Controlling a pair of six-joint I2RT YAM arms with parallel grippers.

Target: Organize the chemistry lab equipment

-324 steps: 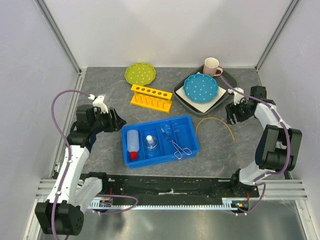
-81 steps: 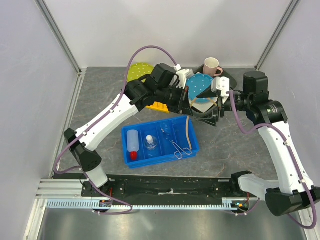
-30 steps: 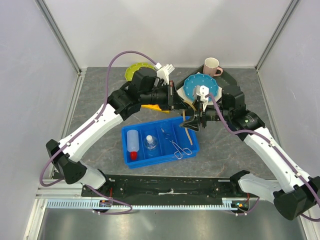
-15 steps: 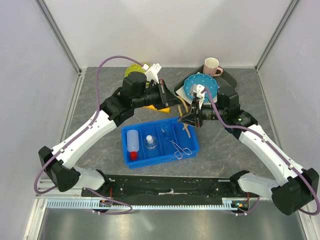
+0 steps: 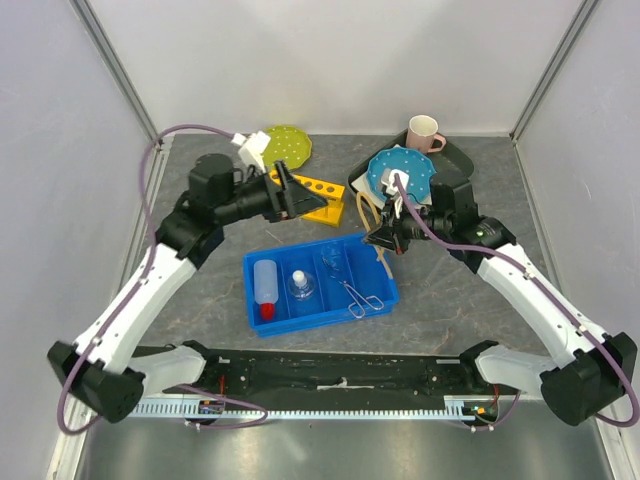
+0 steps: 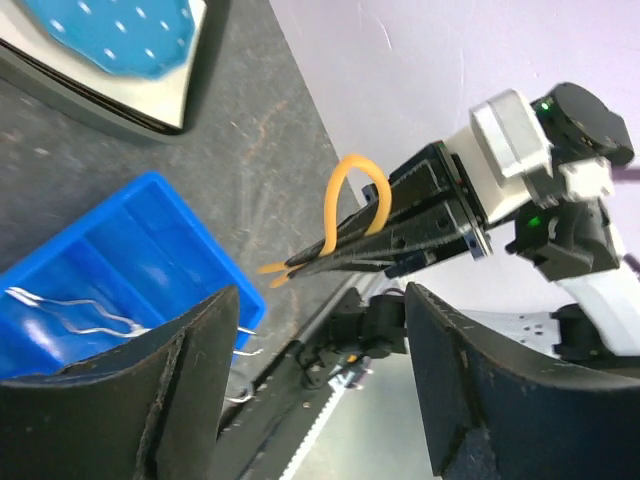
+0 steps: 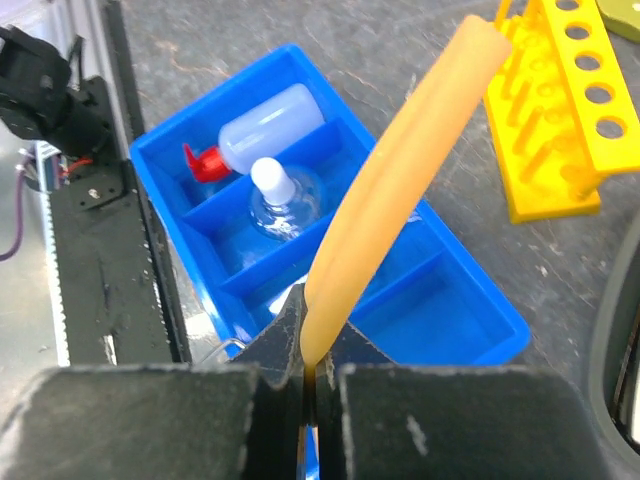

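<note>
My right gripper is shut on the crossed strands of the tan rubber tubing, which arches up above the right end of the blue tray. The right wrist view shows the tubing pinched between the closed jaws of that gripper. Lying in the tray are the white squeeze bottle with its red nozzle, the clear flask and the metal tongs. My left gripper hangs open and empty to the left of the tubing. In its own view the left gripper faces the tubing.
A yellow test tube rack stands behind the tray, partly hidden by the left gripper. Further back is a green polka-dot plate. At the back right a blue plate rests on a black tray, with a pink mug behind.
My left gripper has opened, let go of the tubing and drawn back to the left. My right gripper has shut on the tubing and now holds it alone over the tray's right end.
</note>
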